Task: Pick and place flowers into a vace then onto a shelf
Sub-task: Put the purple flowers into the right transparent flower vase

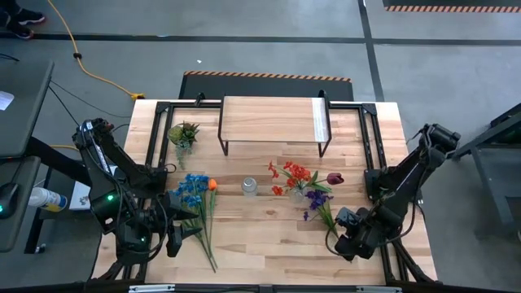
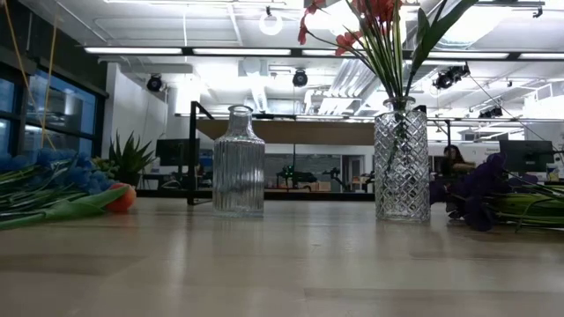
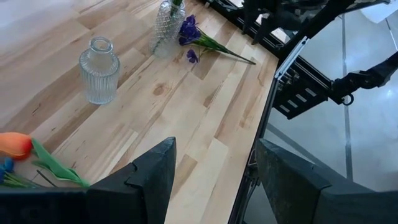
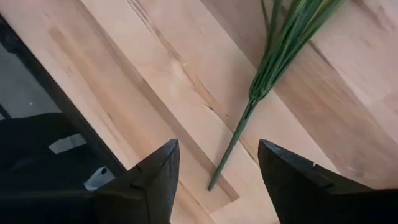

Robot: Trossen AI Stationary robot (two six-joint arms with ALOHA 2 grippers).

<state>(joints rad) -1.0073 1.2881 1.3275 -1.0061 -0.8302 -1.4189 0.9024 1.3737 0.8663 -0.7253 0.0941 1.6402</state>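
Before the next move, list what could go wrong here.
1. The purple flowers lie flat with the stem end just ahead of the open right tool; a low grasp so near the tip could let the heads droop or swing.
2. The diamond-cut vase already holds red flowers; pushing more stems in might tip it.
3. The ribbed vase stands close beside it and could get bumped.

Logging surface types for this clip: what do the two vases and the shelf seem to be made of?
The ribbed vase looks like clear glass: the room shows through its vertical ridges, and it stands empty. The diamond-cut vase also looks like clear glass or possibly acrylic, with stems visible inside its faceted wall. The shelf appears to be pale, matte wood with visible grain, on thin black legs, probably metal.
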